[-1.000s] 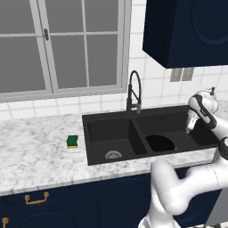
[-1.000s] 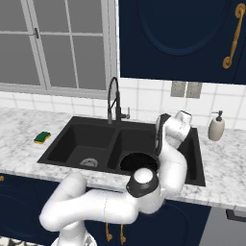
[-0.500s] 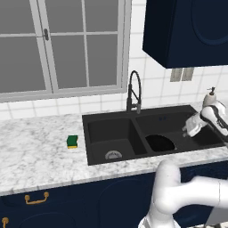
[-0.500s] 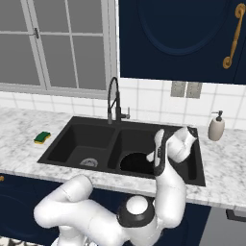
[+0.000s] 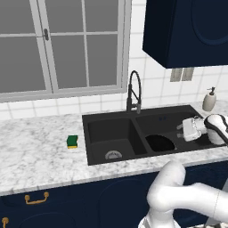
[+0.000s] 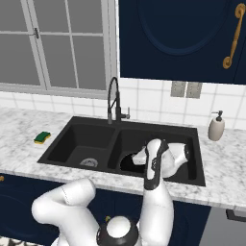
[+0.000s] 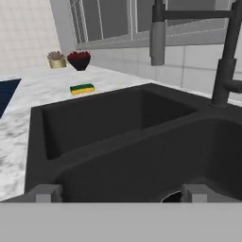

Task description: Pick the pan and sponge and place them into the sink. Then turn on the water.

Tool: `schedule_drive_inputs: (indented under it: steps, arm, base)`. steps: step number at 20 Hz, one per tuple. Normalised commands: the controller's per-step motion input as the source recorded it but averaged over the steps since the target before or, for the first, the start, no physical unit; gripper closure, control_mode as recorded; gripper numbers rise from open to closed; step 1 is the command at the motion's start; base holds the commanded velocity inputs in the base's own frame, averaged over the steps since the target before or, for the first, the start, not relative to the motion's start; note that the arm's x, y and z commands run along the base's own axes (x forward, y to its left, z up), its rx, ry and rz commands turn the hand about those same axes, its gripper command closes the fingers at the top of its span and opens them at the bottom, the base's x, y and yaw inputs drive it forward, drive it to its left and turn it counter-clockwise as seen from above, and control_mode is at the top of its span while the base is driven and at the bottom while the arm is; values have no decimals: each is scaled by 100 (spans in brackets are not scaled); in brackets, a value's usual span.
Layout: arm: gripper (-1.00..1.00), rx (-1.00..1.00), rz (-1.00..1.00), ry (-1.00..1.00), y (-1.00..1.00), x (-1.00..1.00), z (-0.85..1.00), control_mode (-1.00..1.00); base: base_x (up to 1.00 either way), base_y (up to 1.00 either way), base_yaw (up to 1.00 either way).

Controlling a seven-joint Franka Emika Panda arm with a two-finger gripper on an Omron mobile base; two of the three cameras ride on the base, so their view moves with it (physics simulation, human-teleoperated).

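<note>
From the left base view, the pan (image 5: 160, 143) lies flat in the right basin of the sink (image 5: 95, 119), rim up, and the gripper (image 5: 180, 130) hangs just beside it over that basin, jaws spread and holding nothing. The sponge (image 5: 72, 141) sits on the tabletop (image 5: 35, 156) just left of the sink, green face up, its long axis running roughly front to back (towards the window wall). No water falls from the faucet (image 5: 133, 92). From the right base view, the sponge (image 6: 42, 137) is well apart from the gripper (image 6: 137, 158), with the left basin between them; the pan (image 6: 129, 163) is partly hidden behind the arm. In the hand view, the sponge (image 7: 82, 88) lies beyond the far sink wall, long side across the frame, and the faucet (image 7: 227, 61) stands near on the right. The likely trouble is the crossing: a low sweep could clip the divider or the faucet neck. A grasp along the sponge's long axis might slip or push it away instead of pinching it.
</note>
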Motion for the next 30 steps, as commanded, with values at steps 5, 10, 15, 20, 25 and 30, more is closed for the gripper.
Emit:
schedule_drive_inputs:
  steps: [5, 10, 15, 20, 25, 30]
  arm:
    - [-100, 24, 0, -11, 62, -21, 49, -100]
    - [-100, 16, -2, 0, 80, -21, 32, -100]
    - [-100, 9, -1, 0, 100, -6, 23, -100]
    - [-100, 1, -2, 0, 98, -2, 27, -100]
    - [-100, -19, 0, 1, 100, 0, 42, -100]
    - [-100, -30, -3, 17, 100, 0, 25, -100]
  base:
    - [0, 0, 0]
    - [0, 0, 0]
    - [0, 0, 0]
    - [0, 0, 0]
    - [0, 0, 0]
    - [0, 0, 0]
